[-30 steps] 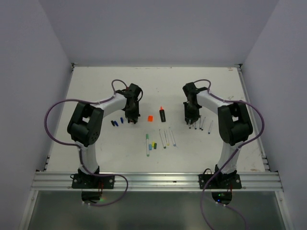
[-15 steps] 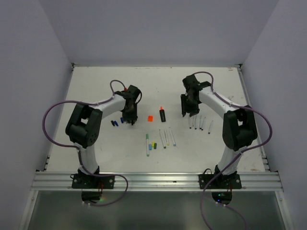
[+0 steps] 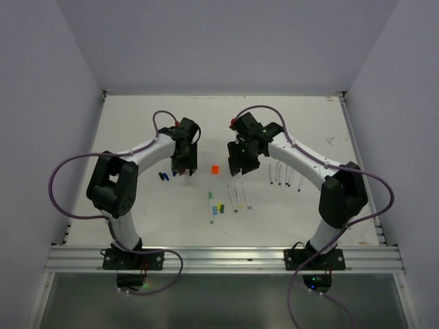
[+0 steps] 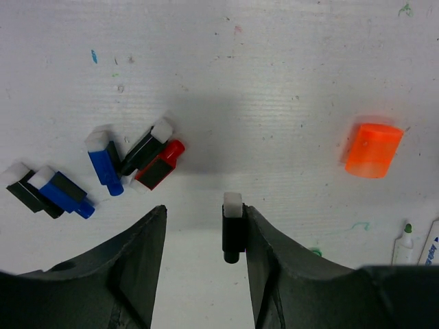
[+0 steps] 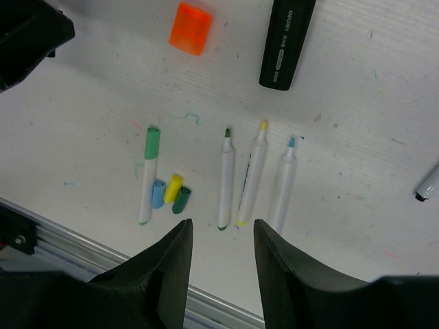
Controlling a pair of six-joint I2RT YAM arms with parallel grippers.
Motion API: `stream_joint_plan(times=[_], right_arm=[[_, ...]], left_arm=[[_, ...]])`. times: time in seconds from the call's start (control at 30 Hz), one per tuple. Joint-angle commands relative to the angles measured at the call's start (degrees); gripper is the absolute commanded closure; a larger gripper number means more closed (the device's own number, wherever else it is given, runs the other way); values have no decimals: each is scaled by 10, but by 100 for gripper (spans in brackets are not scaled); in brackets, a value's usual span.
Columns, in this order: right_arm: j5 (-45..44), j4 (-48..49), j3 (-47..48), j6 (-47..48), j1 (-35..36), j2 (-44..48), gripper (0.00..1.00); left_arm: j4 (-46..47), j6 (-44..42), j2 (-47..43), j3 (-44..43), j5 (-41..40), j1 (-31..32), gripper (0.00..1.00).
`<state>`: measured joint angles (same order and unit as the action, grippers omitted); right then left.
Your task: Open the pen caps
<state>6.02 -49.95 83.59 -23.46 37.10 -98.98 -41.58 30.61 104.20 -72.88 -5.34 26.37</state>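
left gripper [image 4: 204, 214]: released, jaws well apart, clamping nothing; it points down at the white table [image 3: 137, 123].
black cap with a white end [image 4: 233, 226]: lies on the table between those jaws, just beside the inner face of the right-hand finger; whether it touches cannot be told.
cap cluster: to the left of that gripper lie a red cap [image 4: 161, 166], a second black cap [image 4: 146, 145], two blue caps [image 4: 104, 161] and a third black cap [image 4: 26, 192], close together.
orange cap [image 4: 374, 149]: lies alone, between the two grippers in the top view, well apart from the cluster.
right gripper [image 5: 223, 229]: released, fingers apart, holding nothing; it hovers above the black marker.
black marker [image 5: 287, 44]: flat on the table, near the orange cap but not touching it.
uncapped pens: green-tipped pen [image 5: 225, 178], yellow-tipped pen [image 5: 252, 175] and blue-tipped pen [image 5: 283, 181], side by side, roughly parallel.
green-capped pen [image 5: 149, 175]: cap on, left of those three.
loose caps: light blue cap [image 5: 158, 193], yellow cap [image 5: 173, 187] and green cap [image 5: 182, 199], bunched just beside that pen.
further pens [image 3: 288, 177]: a row right of the right gripper; tips too small to tell.
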Motion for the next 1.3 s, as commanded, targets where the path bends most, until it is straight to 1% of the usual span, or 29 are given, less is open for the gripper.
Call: stream_joint_plan(times=[0.0, 0.1, 0.17, 0.2, 0.23, 0.3, 0.33, 0.47, 0.5, 0.57, 0.6, 0.63, 0.7, 0.73, 0.87, 0.97, 1.0, 1.03, 1.13, 1.27], right_arm=[[54, 12, -2, -11, -7, 1, 55], [79, 22, 4, -22, -6, -10, 56], [82, 26, 10, -30, -6, -16, 56], [83, 28, 15, -33, -5, -17, 56], [86, 28, 17, -33, -5, -17, 56], [84, 28, 18, -29, -5, -17, 56], [83, 26, 18, -27, -6, -20, 56], [90, 28, 11, -26, -5, -23, 56], [94, 30, 9, -29, -5, -24, 56], [101, 36, 6, -33, -5, -25, 56], [102, 38, 6, -33, -5, -26, 56], [104, 38, 8, -34, -5, -26, 56], [103, 38, 10, -33, -4, -25, 56], [104, 38, 9, -33, -5, -25, 56], [129, 46, 1, -37, 2, -31, 58], [140, 57, -2, -46, 23, -50, 59], [141, 59, 0, -48, 40, -55, 59], [140, 64, 3, -51, 49, -64, 59], [134, 78, 14, -71, 73, -93, 59], [104, 81, 16, -95, 82, -112, 59]], left_arm=[[-15, -5, -21, -18, -20, 0, 48], [-19, -6, -13, -17, -29, 0, 48], [-10, -13, -13, -12, -15, 0, 54], [0, -19, -14, -5, 11, 0, 57], [32, -33, -17, 15, 33, -3, 59], [37, -35, -8, 20, 49, -13, 55], [33, -34, -2, 20, 41, -13, 51], [9, -35, 5, 11, -31, -9, 47], [4, -37, 5, 11, -38, -6, 44], [7, -39, -5, 21, -21, -9, 40], [23, -35, -9, 29, -6, -11, 36], [26, -29, -15, 34, 2, -15, 36], [23, -20, -22, 35, -12, -18, 36], [25, -17, -37, 39, -13, -17, 36], [8, -8, -73, 30, -63, -17, 36], [-4, 8, -115, 22, -92, -17, 36], [-4, 16, -130, 24, -95, -17, 36], [-3, 20, -164, 26, -96, -18, 36], [5, 26, -223, 29, -80, -17, 35], [-2, 30, -269, 33, -52, -18, 35]])
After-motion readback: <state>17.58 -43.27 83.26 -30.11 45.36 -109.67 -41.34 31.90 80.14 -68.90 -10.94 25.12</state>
